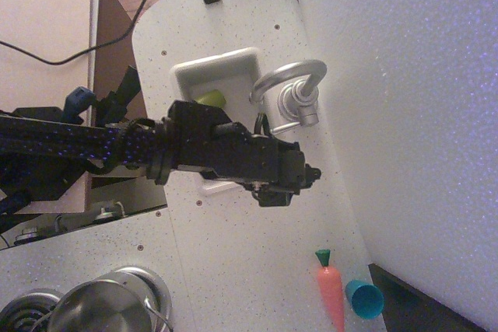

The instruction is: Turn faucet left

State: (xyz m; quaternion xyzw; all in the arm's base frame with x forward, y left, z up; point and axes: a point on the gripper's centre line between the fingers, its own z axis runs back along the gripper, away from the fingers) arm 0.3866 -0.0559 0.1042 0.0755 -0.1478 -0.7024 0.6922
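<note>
The silver faucet (294, 92) stands on the white speckled counter at the sink's right edge. Its ribbed base is near the right wall and its curved spout arcs left over the sink (204, 74). My black gripper (311, 173) sits just below the faucet in the image, a short gap from the base, pointing right. It is not touching the faucet. The fingertips show as one dark nub, so I cannot tell whether the jaws are open. The arm covers the lower part of the sink.
A green object (210, 99) lies in the sink. A toy carrot (331, 291) and a blue cup (364, 299) lie at the lower right. A steel pot (101, 310) sits on the stove at the lower left. A white wall (412, 114) bounds the right side.
</note>
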